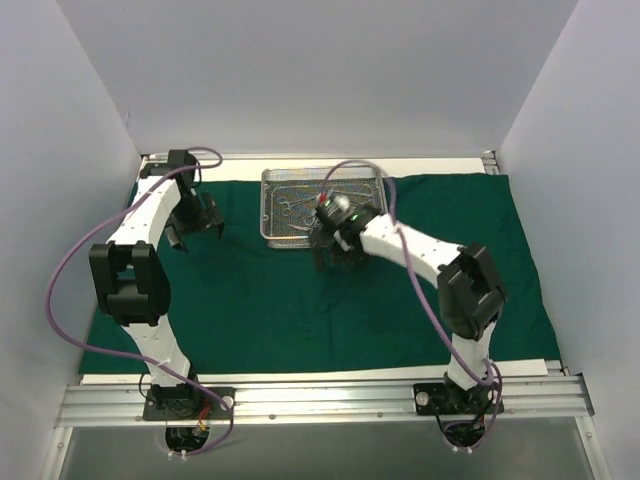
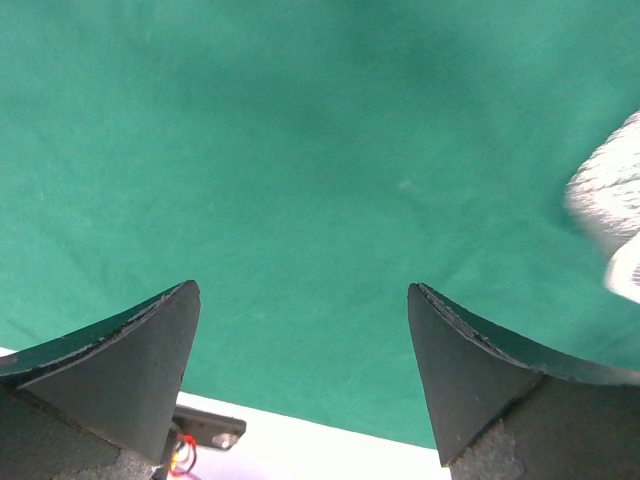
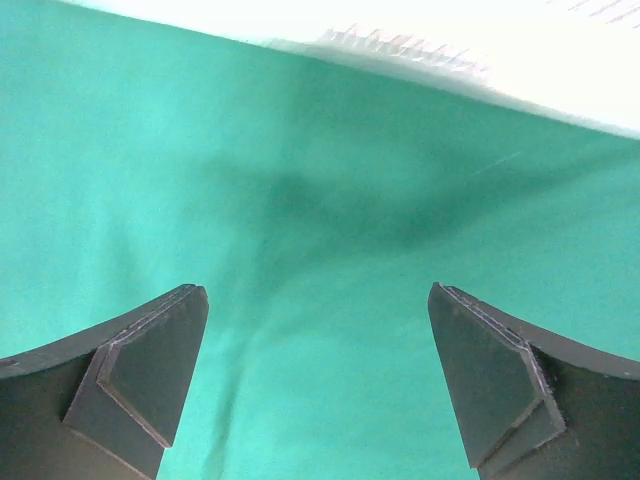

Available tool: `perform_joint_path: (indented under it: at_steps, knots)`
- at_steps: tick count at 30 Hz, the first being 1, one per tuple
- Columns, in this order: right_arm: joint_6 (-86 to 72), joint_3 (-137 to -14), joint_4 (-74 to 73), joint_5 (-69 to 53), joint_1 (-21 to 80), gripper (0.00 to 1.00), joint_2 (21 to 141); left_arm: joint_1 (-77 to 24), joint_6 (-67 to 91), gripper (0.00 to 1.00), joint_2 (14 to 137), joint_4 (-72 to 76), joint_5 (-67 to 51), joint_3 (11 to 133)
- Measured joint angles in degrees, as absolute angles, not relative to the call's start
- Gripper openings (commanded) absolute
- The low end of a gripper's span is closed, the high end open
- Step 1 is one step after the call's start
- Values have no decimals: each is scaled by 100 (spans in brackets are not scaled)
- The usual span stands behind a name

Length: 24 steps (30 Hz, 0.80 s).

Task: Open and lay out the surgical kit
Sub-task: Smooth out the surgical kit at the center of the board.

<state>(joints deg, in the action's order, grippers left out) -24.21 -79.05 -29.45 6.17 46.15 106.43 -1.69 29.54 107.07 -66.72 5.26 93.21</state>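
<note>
The dark green drape [image 1: 300, 310] lies spread flat over the table. The silver wire-mesh tray [image 1: 275, 232] stands on its far middle part, with slender steel instruments [image 1: 295, 205] lying inside. My left gripper [image 1: 197, 228] hangs open and empty over the drape's left part [image 2: 300, 180], well left of the tray. My right gripper [image 1: 335, 262] is open and empty, just off the middle of the tray's near edge, above bare drape [image 3: 320, 300]. A blurred bright strip of the tray's edge [image 3: 400, 45] shows at the top of the right wrist view.
White enclosure walls stand at left, right and back. A bare white table strip [image 1: 300, 375] and an aluminium rail [image 1: 330, 400] run along the near edge. A blurred corner of the mesh tray [image 2: 612, 200] shows at the right in the left wrist view.
</note>
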Motion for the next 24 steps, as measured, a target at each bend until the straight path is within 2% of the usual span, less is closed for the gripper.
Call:
perform_joint_path:
  at_steps: [8, 12, 16, 24]
  knots:
    - [-2073, -8989, -3035, 729, 1844, 100, 10562, -373, 2783, 94, 11513, -6726, 775, 10735]
    - [-2001, -9590, -3153, 788, 858, 100, 10842, -541, 2781, 94, 12219, -6796, 950, 11268]
    - [-1986, -10241, -3162, 803, 362, 100, 11594, -576, 2786, 94, 12967, -6936, 1083, 11885]
    - [-1981, -11513, -3116, 902, 316, 100, 13196, -576, 2838, 94, 13688, -6980, 1378, 12774]
